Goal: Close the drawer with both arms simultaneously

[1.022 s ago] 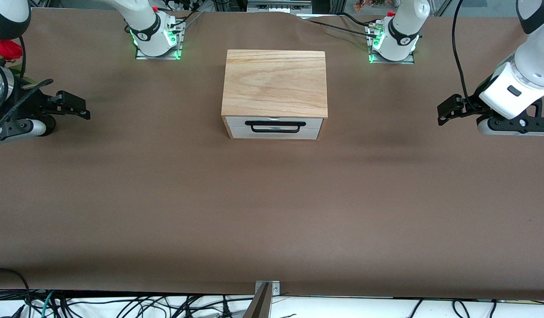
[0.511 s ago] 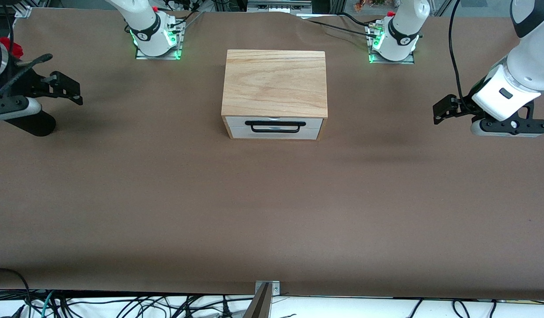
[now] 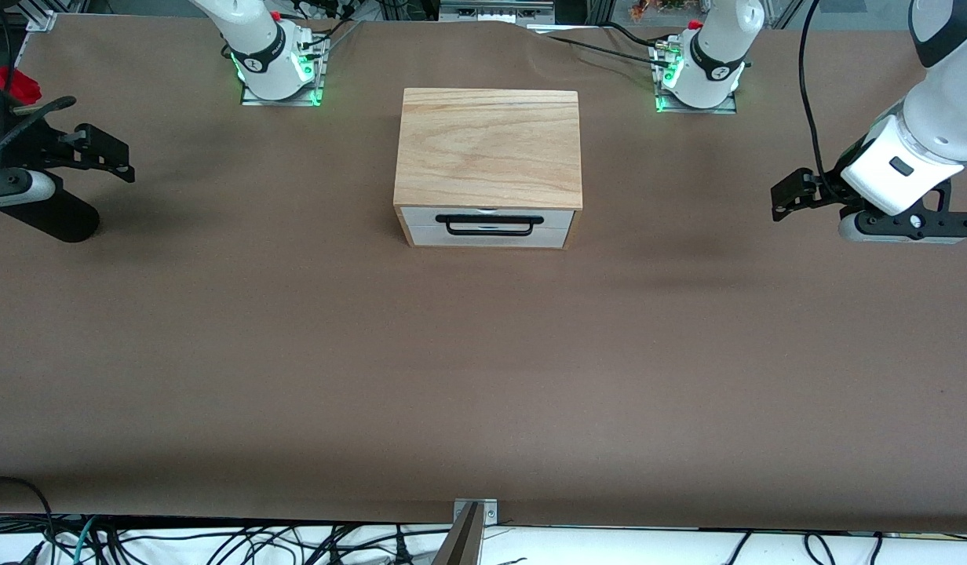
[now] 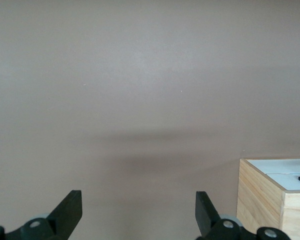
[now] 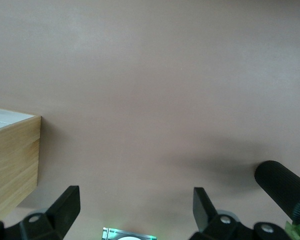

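The oak-coloured box (image 3: 489, 147) stands mid-table between the two bases. Its drawer (image 3: 487, 228), white front with a black wire handle (image 3: 488, 225), sits flush in the box. The box corner shows in the left wrist view (image 4: 275, 192) and in the right wrist view (image 5: 12, 160). My left gripper (image 3: 786, 200) is open and empty, up over the table at the left arm's end, well apart from the box. My right gripper (image 3: 114, 157) is open and empty, up over the table at the right arm's end. Both wrist views show spread fingers (image 4: 70, 210) (image 5: 67, 202) over bare brown cloth.
A black cylindrical vase (image 3: 48, 213) with red roses (image 3: 16, 85) stands at the right arm's end, just under the right hand; it shows in the right wrist view (image 5: 282, 187). Arm bases with green lights (image 3: 279, 74) (image 3: 695, 78) stand along the table's top edge.
The right gripper has risen and drawn away from the box, uncovering the vase. The left gripper has shifted only slightly. The drawer has not moved.
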Robot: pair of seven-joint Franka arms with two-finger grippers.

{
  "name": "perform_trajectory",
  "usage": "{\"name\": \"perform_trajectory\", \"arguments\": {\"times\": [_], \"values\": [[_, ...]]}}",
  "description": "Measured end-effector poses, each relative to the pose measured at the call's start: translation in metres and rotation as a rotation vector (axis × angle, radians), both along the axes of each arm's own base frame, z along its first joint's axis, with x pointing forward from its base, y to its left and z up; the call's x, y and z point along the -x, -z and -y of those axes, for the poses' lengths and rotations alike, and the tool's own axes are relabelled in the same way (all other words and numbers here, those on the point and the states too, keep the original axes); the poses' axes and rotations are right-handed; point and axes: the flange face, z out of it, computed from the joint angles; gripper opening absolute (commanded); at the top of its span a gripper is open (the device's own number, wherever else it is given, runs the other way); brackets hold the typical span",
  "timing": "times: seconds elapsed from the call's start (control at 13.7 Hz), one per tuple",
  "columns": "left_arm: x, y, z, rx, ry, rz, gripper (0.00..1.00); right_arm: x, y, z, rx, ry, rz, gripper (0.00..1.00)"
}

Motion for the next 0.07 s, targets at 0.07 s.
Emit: {"name": "perform_trajectory", "arguments": {"times": [0.07], "values": [[0.0001,0.0,0.0004,0.0,0.001,0.0,1.0,0.0009,0.0006,-0.0027,0.001,0.0,-0.006,1.0]]}}
